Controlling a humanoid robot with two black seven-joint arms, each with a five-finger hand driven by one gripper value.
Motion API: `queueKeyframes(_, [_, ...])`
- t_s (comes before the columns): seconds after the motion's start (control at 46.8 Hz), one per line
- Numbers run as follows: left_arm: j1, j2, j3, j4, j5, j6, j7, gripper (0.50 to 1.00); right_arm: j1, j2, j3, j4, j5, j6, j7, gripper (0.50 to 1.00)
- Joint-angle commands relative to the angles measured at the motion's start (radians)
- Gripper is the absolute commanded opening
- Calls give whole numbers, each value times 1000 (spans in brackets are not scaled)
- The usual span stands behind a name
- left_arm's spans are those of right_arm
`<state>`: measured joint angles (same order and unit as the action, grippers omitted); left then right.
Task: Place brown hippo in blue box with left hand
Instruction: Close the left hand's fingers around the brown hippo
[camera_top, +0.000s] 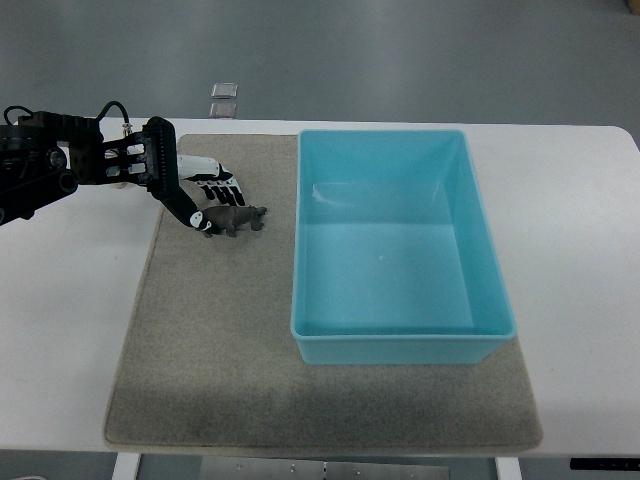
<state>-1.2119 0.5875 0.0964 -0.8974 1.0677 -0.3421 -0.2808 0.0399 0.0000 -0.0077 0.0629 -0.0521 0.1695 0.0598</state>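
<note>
The left hand (196, 195) reaches in over the grey mat (200, 350), and the brown hippo (237, 219) lies at its fingertips, its long axis pointing away from the hand toward the blue box (400, 345), which stands just beyond the hippo. The fingers (185, 208) curve down around the hippo's near end, but I cannot tell if they already grip it. The right hand is not in view, and the hippo's near end is partly hidden by the fingers.

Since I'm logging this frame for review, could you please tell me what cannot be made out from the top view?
- Grasp: the left hand overlaps the brown hippo; its fingers hide whether they actually grip the toy.
- Left arm: cut off by the picture's left edge.
- Small clear object on the floor beyond the table: too small to identify.
- Right hand: outside the view.
</note>
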Motion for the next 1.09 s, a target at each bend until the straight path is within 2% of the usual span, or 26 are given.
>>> queueKeyframes(0.0, [0, 0, 0, 0, 0, 0, 0, 741, 0, 0, 0, 0, 0, 1, 0, 936])
queueKeyframes(0.107, [2, 0, 0, 0, 0, 0, 0, 735, 0, 0, 0, 0, 0, 1, 0, 936])
queueKeyframes(0.321, [2, 0, 0, 0, 1, 0, 0, 673, 0, 0, 0, 0, 0, 1, 0, 936])
queueKeyframes(0.406, [2, 0, 0, 0, 5, 0, 2, 662, 0, 0, 0, 0, 0, -1, 0, 936])
queueKeyframes(0.492, [0, 0, 0, 0, 11, 0, 2, 615, 0, 0, 0, 0, 0, 1, 0, 936])
queueKeyframes(0.62, [0, 0, 0, -1, 15, 0, 2, 504, 0, 0, 0, 0, 0, 1, 0, 936])
queueKeyframes(1.069, [-12, 5, -10, -8, 9, -26, 2, 500, 0, 0, 0, 0, 0, -1, 0, 936])
